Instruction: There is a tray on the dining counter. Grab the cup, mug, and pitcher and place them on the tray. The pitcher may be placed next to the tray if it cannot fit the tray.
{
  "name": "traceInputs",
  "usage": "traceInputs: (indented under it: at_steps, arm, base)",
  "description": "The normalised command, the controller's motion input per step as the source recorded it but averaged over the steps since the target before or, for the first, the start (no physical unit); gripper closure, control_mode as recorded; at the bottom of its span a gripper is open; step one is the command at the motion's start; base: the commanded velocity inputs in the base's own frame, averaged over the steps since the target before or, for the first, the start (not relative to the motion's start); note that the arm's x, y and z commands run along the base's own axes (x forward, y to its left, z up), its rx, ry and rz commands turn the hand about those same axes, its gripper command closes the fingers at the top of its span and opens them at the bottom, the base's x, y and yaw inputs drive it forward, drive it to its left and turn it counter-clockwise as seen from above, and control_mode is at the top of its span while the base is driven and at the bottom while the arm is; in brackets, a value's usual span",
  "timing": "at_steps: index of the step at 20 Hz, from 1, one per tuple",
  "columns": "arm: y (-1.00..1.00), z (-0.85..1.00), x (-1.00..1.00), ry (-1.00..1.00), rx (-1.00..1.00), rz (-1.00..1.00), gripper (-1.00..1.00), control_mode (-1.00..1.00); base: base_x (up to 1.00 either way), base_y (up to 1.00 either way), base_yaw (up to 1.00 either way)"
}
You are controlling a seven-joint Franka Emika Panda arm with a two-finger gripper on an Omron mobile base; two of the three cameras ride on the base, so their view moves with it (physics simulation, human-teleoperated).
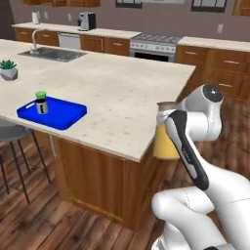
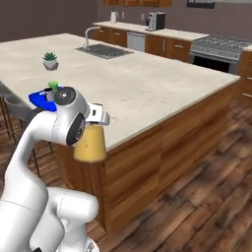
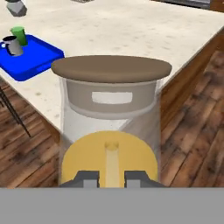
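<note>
1. The pitcher is held in the air off the near edge of the dining counter, beside the counter and not over the top. It is pinched by the gripper, whose fingertips sit close together against the glass low in the hand view, so the claw is judged to be nearly pressed together, nipping the pitcher.
2. The tray lies at the counter's near left edge, well apart from the pitcher. The cup and the mug are already on it, standing close together toward its left end, the cup behind the mug.
3. Step in hand, as judged: the pitcher is to be carried over to the tray and set down. 2 of the 3 things appear done.
4. To do it well, the pitcher should be kept clear of the counter lip as it is moved sideways; the base looks to sit above the countertop level.
5. It should be kept upright, since orange liquid is carried under the brown lid.
6. The bare right part of the tray is the better target; cup and mug must not be knocked. If room is short, the counter just beside the tray is allowed.
7. Release should wait until the base is flat on the surface.
</note>
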Motion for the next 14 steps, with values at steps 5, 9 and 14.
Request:
traceInputs:
  at_steps: [5, 9, 14]
  arm:
    - [0.00, 0.00, 0.00, 0.00, 0.00, 0.00, 1.00, 1.00]
    - [0.00, 0.00, 0.00, 0.00, 0.00, 0.00, 1.00, 1.00]
    - [0.00, 0.00, 0.00, 0.00, 0.00, 0.00, 1.00, 1.00]
  base:
    - [0.61, 1.00, -0.41]
    - [0.44, 1.00, -0.23]
    - [0.41, 1.00, -0.15]
